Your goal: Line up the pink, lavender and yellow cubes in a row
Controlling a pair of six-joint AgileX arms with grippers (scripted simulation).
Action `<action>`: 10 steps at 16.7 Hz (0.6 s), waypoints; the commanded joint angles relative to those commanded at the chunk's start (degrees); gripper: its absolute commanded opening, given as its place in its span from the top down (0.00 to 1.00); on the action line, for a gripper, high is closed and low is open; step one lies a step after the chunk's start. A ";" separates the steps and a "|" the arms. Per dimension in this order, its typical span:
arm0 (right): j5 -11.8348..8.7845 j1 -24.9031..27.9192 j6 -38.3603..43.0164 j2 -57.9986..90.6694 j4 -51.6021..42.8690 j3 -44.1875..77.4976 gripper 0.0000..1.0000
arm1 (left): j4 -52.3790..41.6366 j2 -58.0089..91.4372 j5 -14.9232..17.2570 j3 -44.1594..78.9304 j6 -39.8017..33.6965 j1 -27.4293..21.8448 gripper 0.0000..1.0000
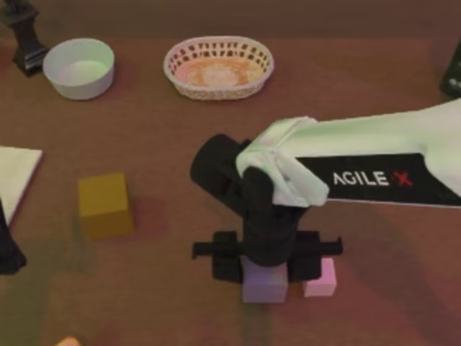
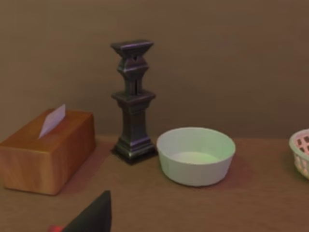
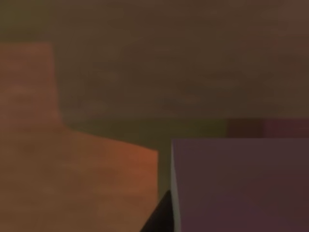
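My right gripper (image 1: 265,265) reaches down near the table's front middle, its fingers on either side of the lavender cube (image 1: 263,282) and shut on it. That cube rests on the table. In the right wrist view the lavender cube (image 3: 241,183) fills the near corner, with one dark fingertip (image 3: 161,217) against its side. The small pink cube (image 1: 320,278) sits just right of the lavender one, a finger's width away. Farther left stands the larger yellow cube (image 1: 106,204), alone. My left gripper (image 1: 9,252) is parked at the left edge.
A white bowl (image 1: 79,68), a dark pedestal (image 1: 25,36) and a woven basket (image 1: 218,66) line the back. A pale flat thing (image 1: 14,176) lies at the left edge. The left wrist view shows a wooden tissue box (image 2: 46,150) beside the pedestal (image 2: 133,101).
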 joint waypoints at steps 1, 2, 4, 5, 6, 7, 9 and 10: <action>0.00 0.00 0.00 0.00 0.00 0.00 0.62 | 0.00 0.00 0.00 0.00 0.00 0.00 0.00; 0.00 0.00 0.00 0.00 0.00 0.00 0.55 | 0.00 0.00 0.00 0.00 0.00 0.00 0.00; 0.00 0.00 0.00 0.00 0.00 0.00 0.40 | 0.00 0.00 0.00 0.00 0.00 0.00 0.00; 0.00 0.00 0.00 0.00 0.00 0.00 0.32 | 0.00 0.00 0.00 0.00 0.00 0.00 0.00; 0.00 0.00 0.00 0.00 0.00 0.00 0.25 | 0.00 0.00 0.00 0.00 0.00 0.00 0.00; 0.00 0.00 0.00 0.00 0.00 0.00 0.17 | 0.00 0.00 0.00 0.00 0.00 0.00 0.00; 0.00 0.00 0.00 0.00 0.00 0.00 0.02 | 0.00 0.00 0.00 0.00 0.00 0.00 0.00; 0.00 0.00 0.00 0.00 0.00 0.00 0.00 | 0.00 0.00 0.00 0.00 0.00 0.00 0.00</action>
